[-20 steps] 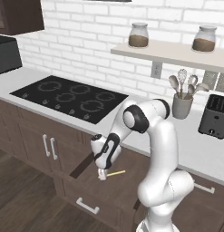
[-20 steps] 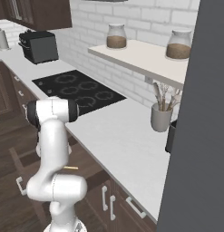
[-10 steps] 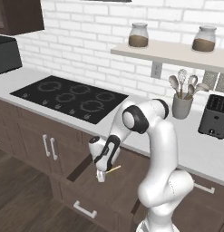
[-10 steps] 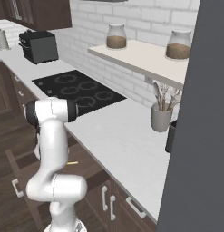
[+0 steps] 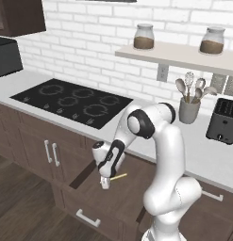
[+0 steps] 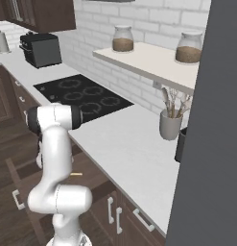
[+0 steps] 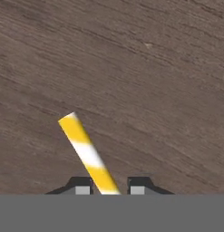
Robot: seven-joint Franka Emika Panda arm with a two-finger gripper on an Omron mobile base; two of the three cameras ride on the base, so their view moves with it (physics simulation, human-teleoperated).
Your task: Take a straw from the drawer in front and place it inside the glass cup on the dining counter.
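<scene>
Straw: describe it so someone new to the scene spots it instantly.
Below the worktop right of the black hob, the brown drawer is pulled open. Over its wooden floor, at the pincer, a thin straw sticks out sideways. It is striped yellow and white, the one bright thing against the dark wood.

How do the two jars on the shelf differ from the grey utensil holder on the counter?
The jars are clear, lidded and hold something brown; the utensil holder is opaque grey, open-topped, with spoons sticking out. The jars stand on the shelf; the holder stands lower, on the worktop, beside the toaster. All three are upright near the brick wall.
</scene>
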